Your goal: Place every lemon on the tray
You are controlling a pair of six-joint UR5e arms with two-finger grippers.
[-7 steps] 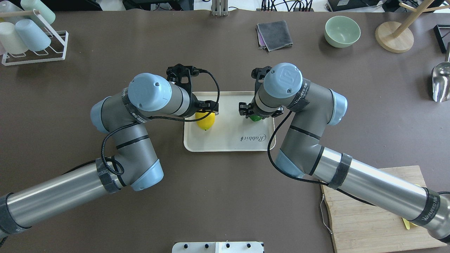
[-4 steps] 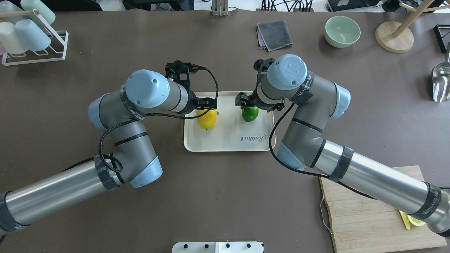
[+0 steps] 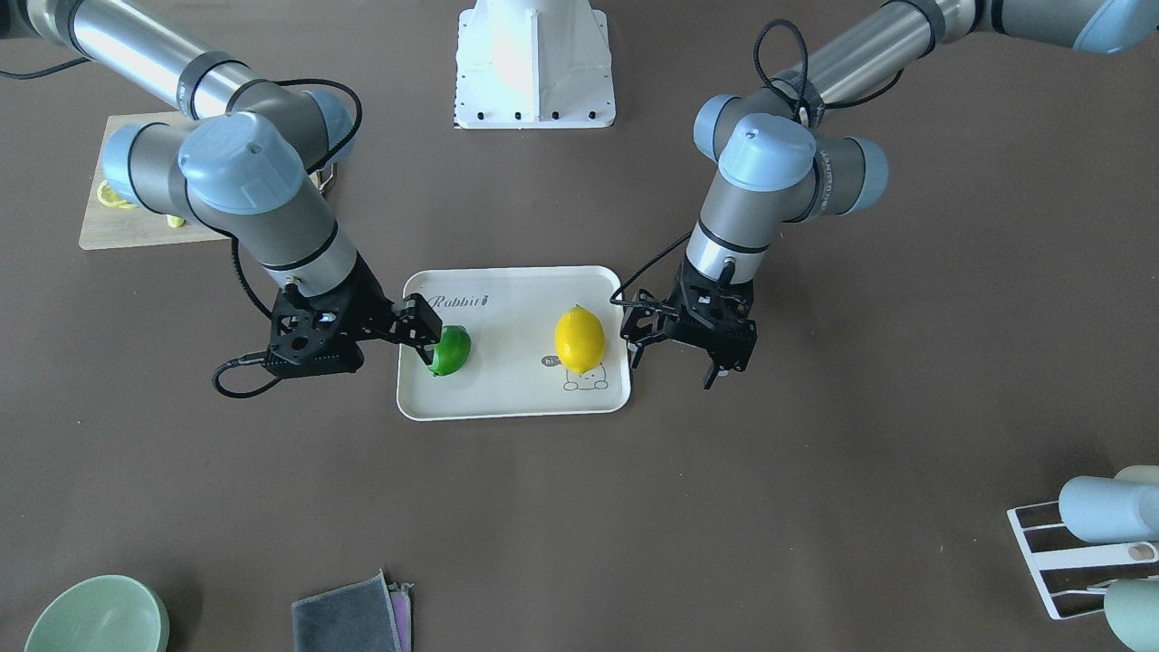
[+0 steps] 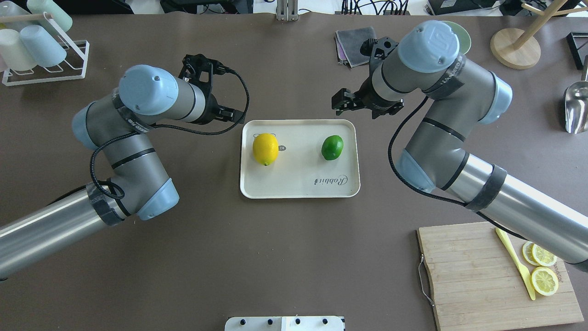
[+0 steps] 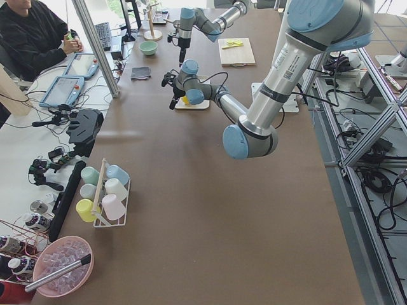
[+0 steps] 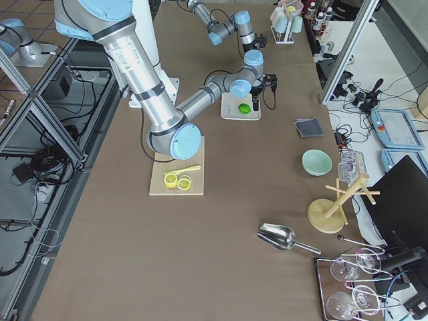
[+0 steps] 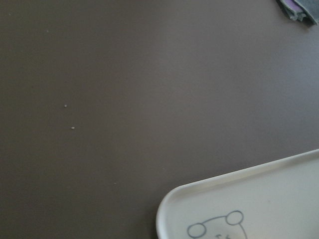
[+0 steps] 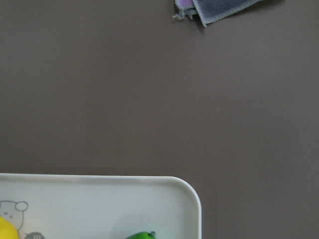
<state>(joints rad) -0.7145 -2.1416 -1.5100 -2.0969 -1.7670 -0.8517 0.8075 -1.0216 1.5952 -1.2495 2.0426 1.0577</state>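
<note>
The yellow lemon (image 4: 265, 148) (image 3: 579, 340) and the green lemon (image 4: 332, 147) (image 3: 452, 350) lie free on the off-white tray (image 4: 298, 184) (image 3: 507, 398), yellow on its left half and green on its right in the overhead view. My left gripper (image 4: 232, 116) (image 3: 672, 367) is open and empty, off the tray's far left corner. My right gripper (image 4: 342, 102) (image 3: 423, 330) is open and empty, off the tray's far right corner in the overhead view; in the front-facing view its fingertips stand next to the green lemon. The wrist views show the tray's corners (image 7: 239, 204) (image 8: 99, 204).
A wooden cutting board (image 4: 468, 276) with lemon slices (image 4: 544, 280) and a yellow knife (image 4: 517, 262) lies at the near right. A grey cloth (image 4: 356, 43), a green bowl (image 4: 464, 39), a wooden stand (image 4: 514, 48), a metal scoop (image 4: 576, 108) and a cup rack (image 4: 41, 46) line the far side.
Both grippers were down at the lemons; they have lifted and drawn back past the tray's far edge, left arm leftward, right arm rightward. Both lemons stay on the tray.
</note>
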